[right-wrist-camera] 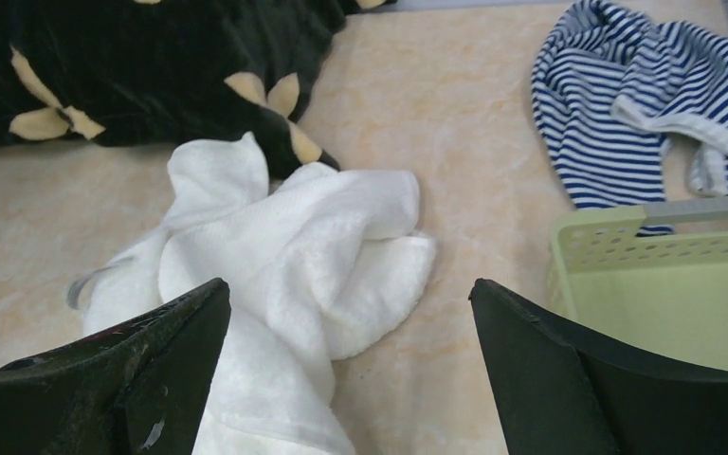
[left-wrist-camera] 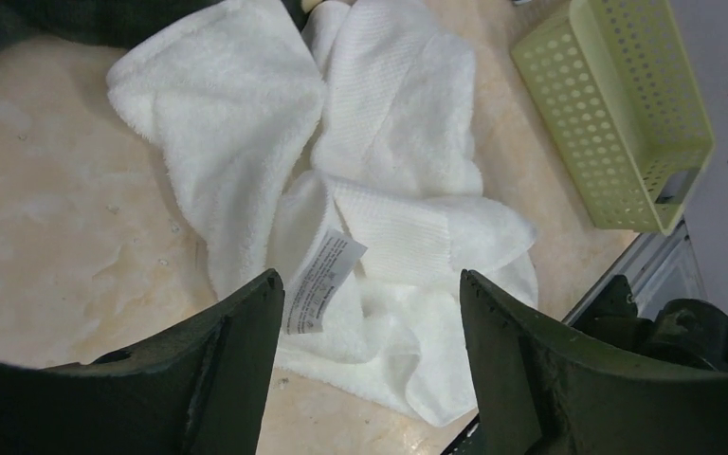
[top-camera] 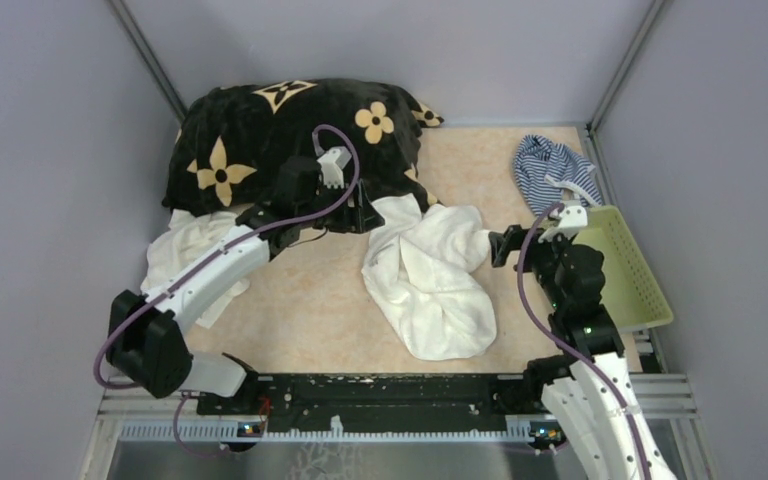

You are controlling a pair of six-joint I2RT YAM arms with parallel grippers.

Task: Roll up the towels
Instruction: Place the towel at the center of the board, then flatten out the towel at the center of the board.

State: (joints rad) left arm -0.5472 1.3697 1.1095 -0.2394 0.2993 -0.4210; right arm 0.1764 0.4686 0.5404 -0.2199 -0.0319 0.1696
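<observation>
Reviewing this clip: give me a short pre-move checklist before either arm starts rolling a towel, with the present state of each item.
1. Left gripper empty, jaws apart: ok.
2. Right gripper empty, jaws wide: ok.
3. Middle towel laid flat for rolling: not ok, it lies crumpled in a heap.
4. Second towel reachable: not ok, it is bunched at the pillow edge, partly under the left arm.
5. Bare table beside the heap for spreading: ok.
6. Striped garment and green basket apart from the middle towel: ok.
</observation>
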